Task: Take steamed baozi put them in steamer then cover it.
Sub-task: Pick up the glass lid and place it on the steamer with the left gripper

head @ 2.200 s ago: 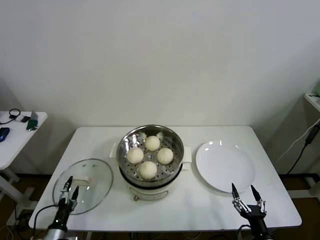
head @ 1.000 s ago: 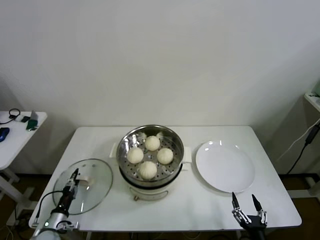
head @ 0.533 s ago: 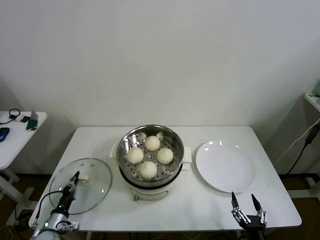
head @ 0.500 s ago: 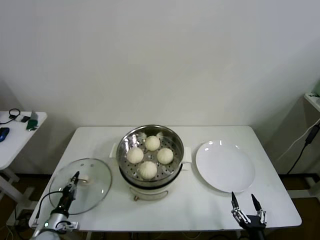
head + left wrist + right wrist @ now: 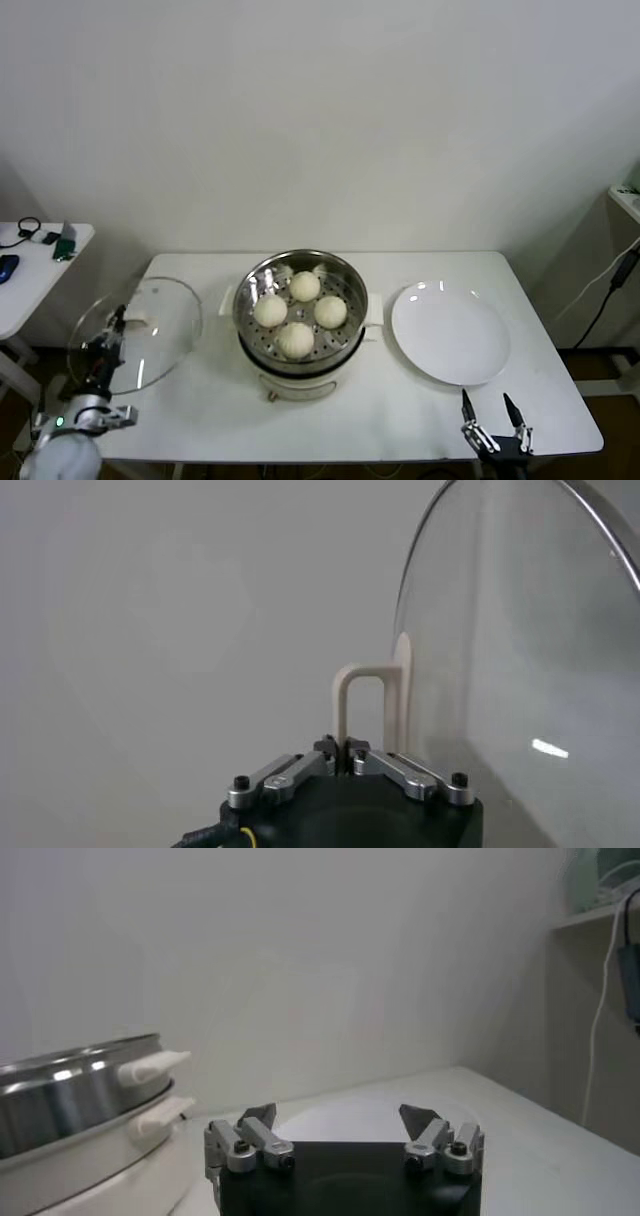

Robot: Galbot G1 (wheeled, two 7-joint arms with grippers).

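Note:
Several pale round steamed baozi (image 5: pixel 296 339) lie in the shiny steamer (image 5: pixel 343 276) on its cream pot base, mid-table. The cover (image 5: pixel 160 330), a clear glass lid, hangs tilted in the air over the table's left edge. My left gripper (image 5: pixel 114 322) is shut on its cream handle (image 5: pixel 360 690); the left wrist view shows the jaws (image 5: pixel 341 746) pinching the handle's lower leg, with the glass (image 5: pixel 520 660) beside them. My right gripper (image 5: pixel 487 402) stays open and empty at the table's front right edge, its fingers (image 5: pixel 338 1116) spread wide.
A flat white plate (image 5: pixel 450 333) lies to the right of the steamer. The steamer's side handles (image 5: pixel 150 1066) show in the right wrist view. A small side table (image 5: pixel 25 275) with gadgets stands at far left, and a shelf (image 5: pixel 628 196) with a cable at far right.
My left gripper closed on the cover's handle and lifted the cover off the table, up and to the left, tilting it. The right gripper sank slightly.

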